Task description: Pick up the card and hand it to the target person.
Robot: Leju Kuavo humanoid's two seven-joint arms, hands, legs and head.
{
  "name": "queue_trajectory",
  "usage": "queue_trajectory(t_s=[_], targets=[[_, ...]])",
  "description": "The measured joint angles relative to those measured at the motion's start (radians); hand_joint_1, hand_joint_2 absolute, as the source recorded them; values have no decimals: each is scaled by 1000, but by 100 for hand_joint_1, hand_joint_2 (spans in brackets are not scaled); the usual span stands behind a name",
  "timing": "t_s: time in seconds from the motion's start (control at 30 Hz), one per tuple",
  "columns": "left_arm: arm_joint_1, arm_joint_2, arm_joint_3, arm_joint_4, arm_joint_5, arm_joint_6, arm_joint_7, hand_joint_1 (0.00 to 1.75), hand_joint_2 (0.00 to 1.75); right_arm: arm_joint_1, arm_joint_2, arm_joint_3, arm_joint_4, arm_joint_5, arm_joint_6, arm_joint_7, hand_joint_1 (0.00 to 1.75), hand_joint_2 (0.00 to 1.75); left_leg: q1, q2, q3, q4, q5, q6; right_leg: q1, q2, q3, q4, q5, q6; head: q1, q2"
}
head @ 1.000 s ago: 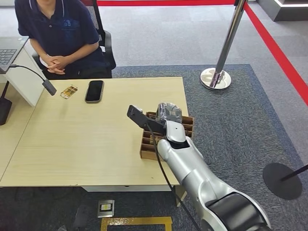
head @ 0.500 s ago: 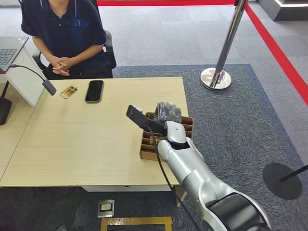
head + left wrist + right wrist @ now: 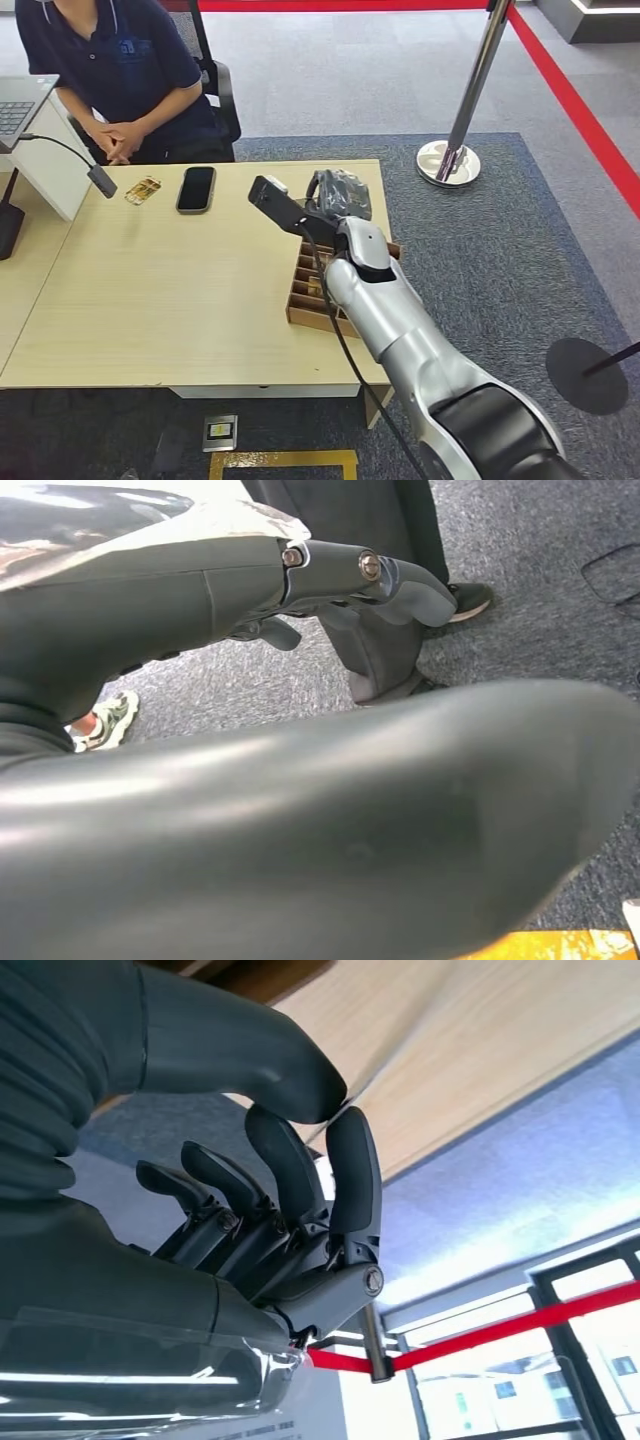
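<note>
My right hand (image 3: 340, 195) hangs above the far end of the slotted cardboard box (image 3: 309, 300), near the table's right side. In the right wrist view its thumb and a fingertip pinch a thin pale card (image 3: 392, 1048), seen edge-on, while the other fingers (image 3: 226, 1195) curl beneath. The target person (image 3: 113, 70), in a dark blue shirt, sits behind the table's far left corner with clasped hands. My left hand (image 3: 226, 810) hangs beside my body over grey carpet, its fingers (image 3: 362, 572) stretched out and holding nothing.
A black phone (image 3: 196, 188) and a small patterned item (image 3: 143, 190) lie on the wooden table (image 3: 151, 300) in front of the person. A microphone (image 3: 102, 181) and laptop (image 3: 19, 100) stand at the left. A stanchion base (image 3: 447, 163) with red belt stands beyond the table's right end.
My right hand has lifted from the box and moved toward the table's far edge. The person has shifted to the left.
</note>
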State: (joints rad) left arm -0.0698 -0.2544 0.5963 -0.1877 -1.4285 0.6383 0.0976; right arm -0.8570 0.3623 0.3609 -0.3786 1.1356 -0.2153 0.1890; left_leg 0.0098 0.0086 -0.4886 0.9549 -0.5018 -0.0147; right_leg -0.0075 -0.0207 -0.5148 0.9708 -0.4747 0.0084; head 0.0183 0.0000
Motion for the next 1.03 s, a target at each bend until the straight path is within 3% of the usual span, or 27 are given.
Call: queue_trajectory(t_s=[0.3, 0.6, 0.8, 1.03], targets=[[2, 1, 9, 0, 44, 23, 6, 0, 0, -39, 3, 162, -161, -295, 89, -83, 162, 175, 0, 0, -2, 0, 0, 0, 0, 0, -2, 0, 0, 0, 0, 0], [3, 1, 11, 0, 32, 29, 7, 0, 0, -53, 5, 379, -217, -551, 101, -41, 172, 175, 0, 0, -2, 0, 1, -1, 0, 0, -2, 0, 0, 0, 0, 0], [3, 1, 11, 0, 20, 26, 5, 0, 0, -54, 5, 467, -180, -635, 72, -8, 175, 175, 0, 0, -2, 0, 1, -1, 0, 0, -2, 0, 0, 0, 0, 0], [1, 1, 10, 0, 3, 16, 7, 0, 0, -66, 0, 492, -98, -654, 26, 40, 175, 175, 0, 0, -2, 0, 1, -1, 0, 0, -2, 0, 0, 0, 0, 0]])
